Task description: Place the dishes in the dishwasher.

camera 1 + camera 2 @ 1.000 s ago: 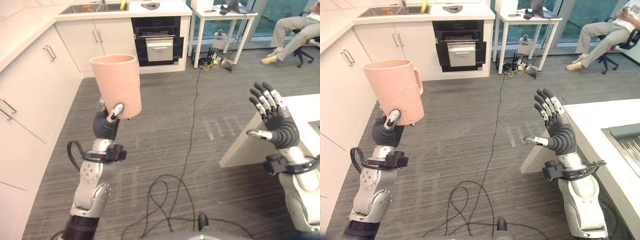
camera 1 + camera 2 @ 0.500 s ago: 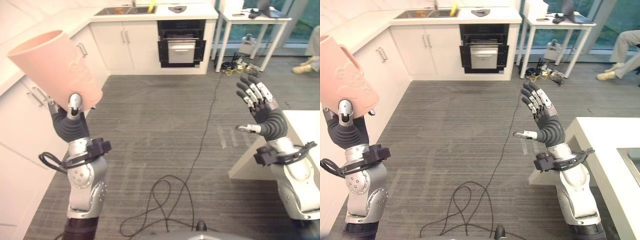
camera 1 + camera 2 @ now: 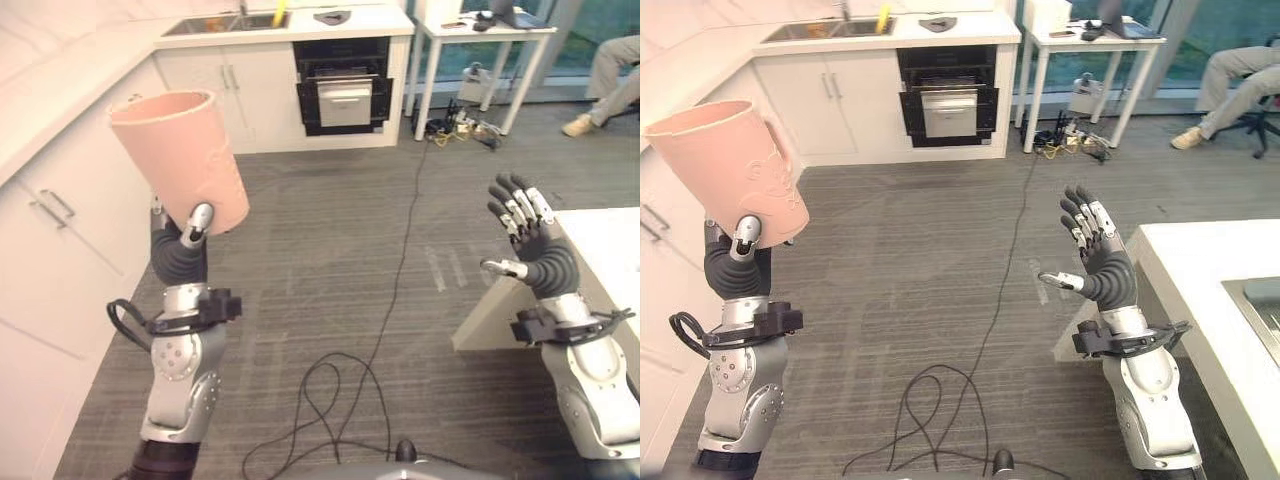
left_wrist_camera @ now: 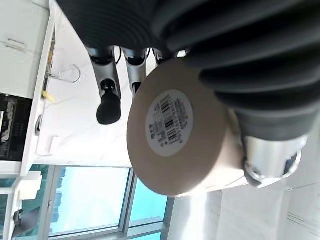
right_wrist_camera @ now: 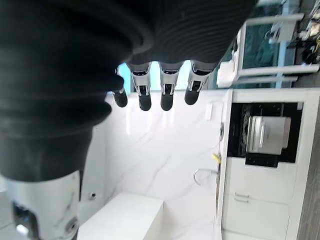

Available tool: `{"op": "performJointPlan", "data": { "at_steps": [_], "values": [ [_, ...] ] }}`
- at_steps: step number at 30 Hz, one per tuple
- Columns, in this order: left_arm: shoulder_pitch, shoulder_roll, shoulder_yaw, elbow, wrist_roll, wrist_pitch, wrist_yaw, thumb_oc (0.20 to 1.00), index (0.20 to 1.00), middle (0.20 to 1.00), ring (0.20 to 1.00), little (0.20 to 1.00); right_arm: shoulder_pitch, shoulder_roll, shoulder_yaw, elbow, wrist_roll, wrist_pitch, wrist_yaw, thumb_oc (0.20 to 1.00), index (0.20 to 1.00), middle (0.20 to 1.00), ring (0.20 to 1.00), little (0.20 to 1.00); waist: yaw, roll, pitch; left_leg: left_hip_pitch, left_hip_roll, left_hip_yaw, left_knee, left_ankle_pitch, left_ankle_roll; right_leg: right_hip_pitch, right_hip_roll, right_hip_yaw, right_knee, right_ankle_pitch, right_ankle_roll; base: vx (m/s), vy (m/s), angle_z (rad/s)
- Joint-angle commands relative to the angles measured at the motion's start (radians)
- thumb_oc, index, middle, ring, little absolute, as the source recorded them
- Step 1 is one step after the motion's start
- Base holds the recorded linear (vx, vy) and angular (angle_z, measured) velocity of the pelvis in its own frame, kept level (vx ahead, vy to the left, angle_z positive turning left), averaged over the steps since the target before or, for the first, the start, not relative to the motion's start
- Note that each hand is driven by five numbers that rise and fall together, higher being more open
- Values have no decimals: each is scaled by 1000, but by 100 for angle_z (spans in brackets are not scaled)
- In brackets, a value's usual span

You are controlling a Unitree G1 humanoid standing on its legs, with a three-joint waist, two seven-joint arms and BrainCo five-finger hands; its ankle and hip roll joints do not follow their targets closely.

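From the left eye, the left robot hand has swung its embossed pink mug back toward the middle, fingers curled round it, mouth tilted up. Right eye: the right robot hand stays raised, fingers spread, empty; the dishwasher stands open, far across the ribbed floor. Left wrist: the mug's round labelled base.

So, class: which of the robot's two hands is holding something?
The left hand: it grips a pink mug. The right hand is open and empty.
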Motion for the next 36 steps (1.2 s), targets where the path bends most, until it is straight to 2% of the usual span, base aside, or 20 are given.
{"op": "performJointPlan", "data": {
  "at_steps": [1,3,8,9,12,13,14,16,20,22,23,24,26,27,29,30,31,32,34,36],
  "values": [
    [15,74,46,-9,5,-35,-17,200,200,200,200,200,-11,10,-20,-50,47,-54,23,1000,1000,1000,1000,1000,4,-46,-24,-35,-6,151,4,16,23,40,5,47,0,-17,4,105,-144,3],
    [28,72,55,-4,6,-39,-5,200,200,200,200,200,-14,7,-23,-43,59,-59,21,1000,1000,1000,1000,1000,9,-51,-12,-21,-1,147,15,25,18,49,15,59,6,-24,-8,132,-188,2],
    [101,52,77,-20,-13,-53,-2,200,200,200,200,200,-41,-5,-1,-39,75,-73,44,1000,1000,1000,1000,1000,51,-108,81,-290,34,110,686,85,-10,67,28,99,66,-35,-89,127,-282,-4],
    [104,51,79,-16,-10,-61,-10,200,200,200,200,200,-47,3,9,-32,55,-78,40,1000,1000,1000,1000,1000,57,-102,90,-321,48,118,675,97,-10,77,34,98,71,-43,-89,280,-32,11],
    [120,50,84,-24,-22,-49,-23,200,200,200,200,200,-69,3,43,-31,34,-63,12,1000,1000,1000,1000,1000,96,-66,94,-302,73,178,256,126,-4,153,41,81,56,-99,-51,490,208,5],
    [124,51,82,-21,-19,-53,-17,200,200,200,200,200,-59,3,40,-36,36,-67,21,1000,1000,1000,1000,1000,102,-57,91,-290,74,177,147,159,-10,173,41,80,52,-113,-42,650,341,-63],
    [136,55,78,-20,-13,-61,-6,200,200,200,200,200,-38,3,39,-40,41,-82,40,1000,1000,1000,1000,1000,120,-42,84,-308,79,134,4,251,-31,225,49,101,47,-147,-34,668,342,-33],
    [146,56,76,-18,-14,-70,-9,200,200,200,200,200,-26,-5,41,-38,47,-93,40,1000,1000,1000,1000,1000,135,-37,75,-355,87,119,4,309,-46,284,57,122,47,-200,-33,606,322,-2],
    [101,77,70,-5,-25,-28,-18,200,200,200,200,200,-13,-22,21,-30,77,-93,37,1000,1000,1000,1000,1000,148,-62,37,-336,52,176,21,222,-1,311,-34,86,109,-208,28,566,381,-38],
    [94,76,73,-21,-38,6,-61,200,200,200,200,200,7,-8,-4,-49,77,-86,26,1000,1000,1000,1000,1000,158,-97,16,-306,-11,159,21,194,44,269,-106,64,240,-49,82,586,461,-14],
    [87,74,71,-31,-31,22,-80,200,200,200,200,200,6,3,-10,-56,76,-87,20,1000,1000,1000,1000,1000,160,-95,4,-275,-33,150,13,178,67,229,-142,45,391,62,95,643,536,2],
    [78,76,67,-40,-18,42,-88,200,200,200,200,200,8,19,-9,-66,69,-80,18,1000,1000,1000,1000,1000,158,-80,0,-245,-51,128,12,159,84,175,-156,56,550,108,95,527,454,39],
    [71,75,61,-40,15,63,-77,200,200,200,200,200,13,40,13,-77,42,-69,17,1000,1000,1000,1000,1000,141,-51,4,-191,-67,103,13,129,102,64,-137,89,733,120,79,490,369,80],
    [67,75,54,-38,23,69,-69,200,200,200,200,200,11,45,33,-78,23,-64,12,1000,1000,1000,1000,1000,116,-46,14,-144,-79,91,7,105,108,-42,-97,101,762,83,64,477,269,45],
    [51,86,55,-29,14,65,-88,200,200,200,200,200,13,28,35,-75,38,-68,12,1000,1000,1000,1000,1000,96,-46,22,-110,-85,69,4,94,105,-126,-49,33,611,18,41,434,49,11],
    [51,86,55,-29,14,65,-88,200,200,200,200,200,13,28,35,-75,38,-68,12,1000,1000,1000,1000,1000,96,-46,22,-110,-85,69,4,94,105,-126,-49,33,611,18,41,558,-141,49],
    [46,98,57,-21,0,63,-91,200,200,200,200,200,13,14,20,-60,68,-72,25,1000,1000,1000,1000,1000,77,-65,41,-59,-87,61,4,56,91,-137,-72,-57,363,33,44,556,-232,47],
    [53,107,55,-22,-5,55,-85,200,200,200,200,200,20,2,12,-55,87,-82,35,1000,1000,1000,1000,1000,51,-75,55,-19,-85,58,4,19,79,-154,-58,-77,182,69,58,717,-302,62],
    [52,105,34,-25,1,47,-73,200,200,200,200,200,35,-2,5,-63,89,-92,37,1000,1000,1000,1000,1000,7,-76,66,29,-90,23,4,-26,80,-206,-44,-15,31,162,79,606,-250,125],
    [56,105,12,-24,19,23,-63,200,200,200,200,200,44,-1,0,-73,88,-103,32,1000,1000,1000,1000,1000,-14,-71,68,79,-91,4,4,-74,89,-252,-48,-18,16,192,79,526,-251,87]
  ]
}}
